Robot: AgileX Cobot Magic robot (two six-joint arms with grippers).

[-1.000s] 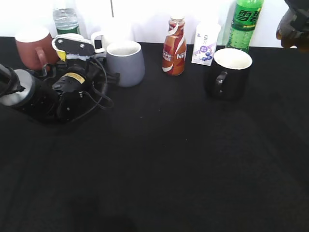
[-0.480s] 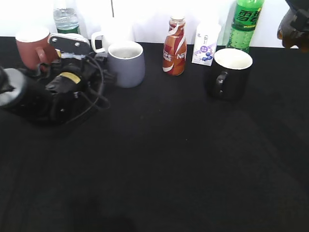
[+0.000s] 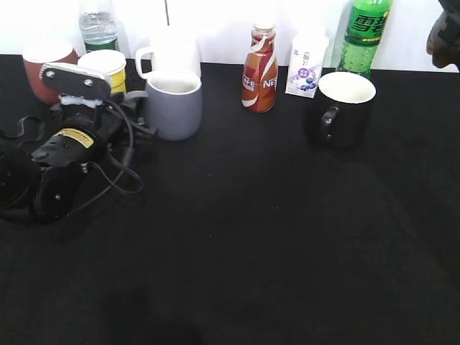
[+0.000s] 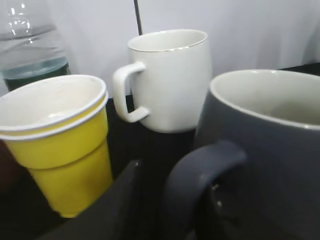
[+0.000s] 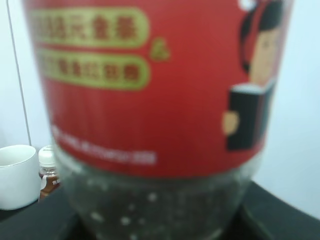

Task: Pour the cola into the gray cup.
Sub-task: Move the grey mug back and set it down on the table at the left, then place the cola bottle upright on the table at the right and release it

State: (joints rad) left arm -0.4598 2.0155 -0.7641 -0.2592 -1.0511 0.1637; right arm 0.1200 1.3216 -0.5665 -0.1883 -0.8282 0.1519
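Observation:
The gray cup stands at the back left of the black table, its handle toward my left gripper. In the left wrist view the cup fills the right side. Its loop handle sits between the jaws, with one dark finger showing to its left, and the gripper is part open around the handle. The cola bottle fills the right wrist view with its red label and dark liquid below; it is held close, and the fingers are hidden. Only a dark part of the right arm shows at the exterior view's top right corner.
Behind the gray cup are a white mug, a yellow paper cup, a brown-red mug and a water bottle. Along the back stand a coffee bottle, a small carton, a green soda bottle and a black mug.
My left arm has drawn back to the left, and the gray cup has slid a little left and forward with it. The yellow paper cup is now uncovered. The right arm shifted slightly.

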